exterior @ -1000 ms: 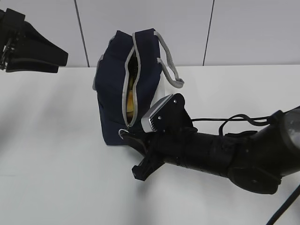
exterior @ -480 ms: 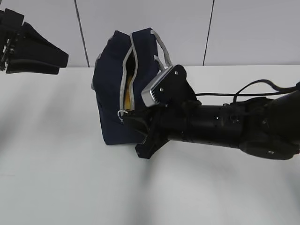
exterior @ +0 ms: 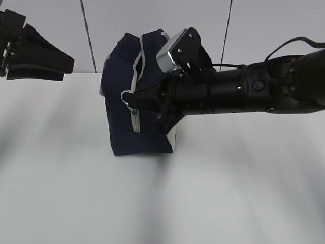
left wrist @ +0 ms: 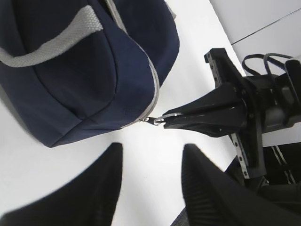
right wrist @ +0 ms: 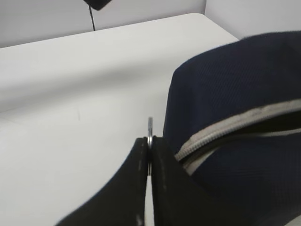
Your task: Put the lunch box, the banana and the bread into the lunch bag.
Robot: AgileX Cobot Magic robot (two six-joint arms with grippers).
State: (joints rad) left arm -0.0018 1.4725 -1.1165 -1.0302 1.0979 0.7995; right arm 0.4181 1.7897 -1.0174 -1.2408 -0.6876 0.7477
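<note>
- Left gripper (exterior: 10, 51) at far left edge of exterior view, raised off the table (exterior: 76, 193), well apart from the bag; matte black, angular; two dark fingers (left wrist: 101, 188) in left wrist view with a clear gap between them, half spread, nothing held.
- White table, smooth and matte, soft shadows only.
- Lunch bag (exterior: 122, 122) standing near the table's back edge, left of centre — navy woven fabric, boxy with rounded top corners, soft and slightly slumped.
- Grey zipper band (exterior: 135, 109) running up the bag's front face; lower stretch looks zipped, upper part visible above the right gripper, edges parted.
- Grey webbing strap handle (left wrist: 51, 40) across the bag's side in left wrist view, flat and ribbed.
- Small white patch of side panel (exterior: 173, 137) showing at the bag's lower right corner.
- Metal pull ring (exterior: 126, 96) on the zipper, thin and round, silver.
- Right gripper (exterior: 136, 101) pressed against the bag's front, fingers (right wrist: 136, 188) closed flat together on the pull ring — ring edge sticking up from between the tips in right wrist view.
- Right arm reaching in from the right edge, thick black cylinder, glossy joints, silver-faced wrist camera (exterior: 175, 51) on top, black cable looping behind.
- Lunch box, banana, bread not visible in any view; cannot tell bag contents.
</note>
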